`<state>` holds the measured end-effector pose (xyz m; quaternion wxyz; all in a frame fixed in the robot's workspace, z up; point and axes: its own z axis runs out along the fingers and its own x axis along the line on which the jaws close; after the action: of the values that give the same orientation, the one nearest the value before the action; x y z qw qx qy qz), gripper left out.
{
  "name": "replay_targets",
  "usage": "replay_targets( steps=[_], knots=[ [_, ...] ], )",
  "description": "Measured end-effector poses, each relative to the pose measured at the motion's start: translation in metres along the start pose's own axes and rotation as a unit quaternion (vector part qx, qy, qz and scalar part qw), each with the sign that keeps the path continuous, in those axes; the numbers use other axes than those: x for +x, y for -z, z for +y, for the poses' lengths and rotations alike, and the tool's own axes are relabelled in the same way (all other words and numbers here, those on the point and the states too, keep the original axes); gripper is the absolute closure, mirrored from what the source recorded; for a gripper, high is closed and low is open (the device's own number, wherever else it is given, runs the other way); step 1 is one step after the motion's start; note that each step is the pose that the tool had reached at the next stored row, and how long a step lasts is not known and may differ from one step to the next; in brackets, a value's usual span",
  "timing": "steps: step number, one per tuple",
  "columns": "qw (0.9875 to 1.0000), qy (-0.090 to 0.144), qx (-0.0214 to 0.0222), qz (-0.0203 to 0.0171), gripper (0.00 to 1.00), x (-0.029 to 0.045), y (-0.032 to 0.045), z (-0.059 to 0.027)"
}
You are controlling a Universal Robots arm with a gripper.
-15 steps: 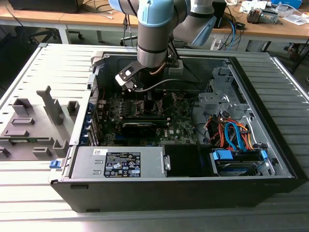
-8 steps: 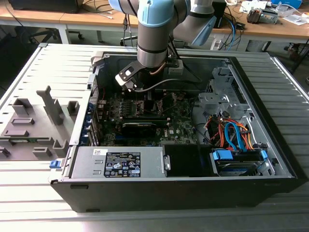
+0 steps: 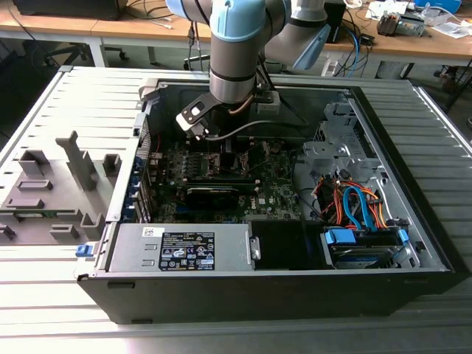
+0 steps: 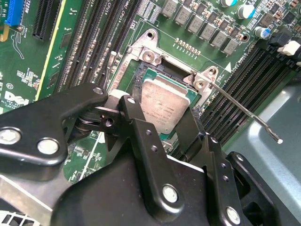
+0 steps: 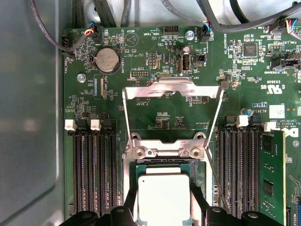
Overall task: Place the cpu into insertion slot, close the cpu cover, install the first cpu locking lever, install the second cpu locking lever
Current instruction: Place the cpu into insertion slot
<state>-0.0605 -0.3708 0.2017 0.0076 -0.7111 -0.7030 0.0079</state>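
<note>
Inside the big open black computer case (image 3: 221,299), on the green circuit board (image 5: 155,47), the work is at its first step. The small flat square cpu with the silver-grey metal top (image 5: 163,186) sits in or just on the small square insertion slot with the dark metal rim (image 5: 162,165). It is hard to tell if it is all the way down.

The thin silvery cpu cover, a metal frame with a square window (image 5: 171,88), is tipped up and open, so it is not closed yet. One thin metal locking lever (image 4: 244,110) sticks out free to the side, so it looks like the levers are not locked yet either. That leaves the cover and both levers to do.

The black gripper (image 5: 164,195) is right over the cpu. Its two black fingers (image 4: 136,120) are close together, one on each side of the cpu, touching two opposite edges, and they seem to be holding it
</note>
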Motion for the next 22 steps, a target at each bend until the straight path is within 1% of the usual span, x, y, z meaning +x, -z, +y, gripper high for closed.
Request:
replay_targets(
  steps=[2, 4, 5, 7, 13, 22],
  knots=[
    [1.0, -0.001, 0.0, 0.001, 0.47, -0.0004, 0.0004, 0.0],
    [1.0, -0.001, 0.0, 0.0037, 0.47, -0.0006, 0.0018, 0.0],
    [1.0, -0.001, 0.0, 0.0062, 0.47, -0.0009, 0.0031, -0.0001],
    [1.0, -0.002, 0.0001, 0.0062, 0.47, -0.0012, 0.0032, 0.0],
    [0.9998, -0.017, 0.0, 0.0065, 0.47, -0.0032, 0.0032, 0.0003],
    [0.9998, -0.018, 0.0, 0.0065, 0.47, -0.0032, 0.0032, 0.0016]
  ],
)
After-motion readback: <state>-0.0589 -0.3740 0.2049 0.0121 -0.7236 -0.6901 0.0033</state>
